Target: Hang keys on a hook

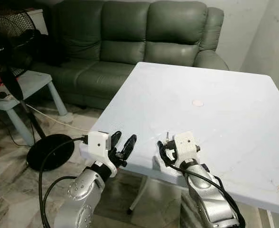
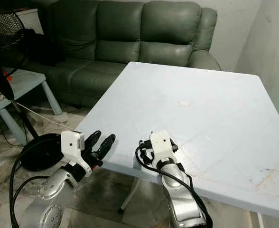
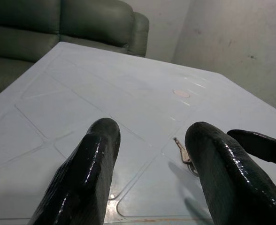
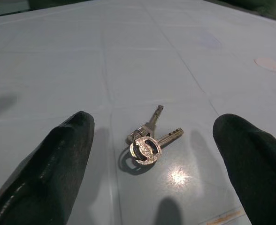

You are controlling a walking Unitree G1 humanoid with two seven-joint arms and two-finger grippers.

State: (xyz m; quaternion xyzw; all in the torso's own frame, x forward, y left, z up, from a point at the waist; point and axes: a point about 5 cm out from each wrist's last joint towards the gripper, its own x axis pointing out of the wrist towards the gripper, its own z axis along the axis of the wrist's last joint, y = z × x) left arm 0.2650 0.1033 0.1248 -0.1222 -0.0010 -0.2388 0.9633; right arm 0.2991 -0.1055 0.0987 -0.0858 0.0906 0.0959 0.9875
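While keys (image 4: 147, 140) lie flat on pale counter (image 1: 215, 109) near its front edge, right pincer (image 4: 152, 154) sits low over them, black fingers (image 4: 53, 159) spread wide, keys between, untouched. Left pincer (image 1: 123, 145) hovers at counter's front edge, just left of right one, fingers apart, holding nothing. Small round pale mark (image 1: 197, 102) farther back on counter. Green sofa (image 1: 130, 42) behind; black fan (image 1: 11, 52) by side table (image 1: 32, 83) at left.

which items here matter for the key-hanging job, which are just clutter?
Job:
- keys, flat on the white table near its front edge
- right end effector, open, straddling the keys
- left end effector, open at the table's edge

Clutter:
- green sofa
- standing fan
- small side table
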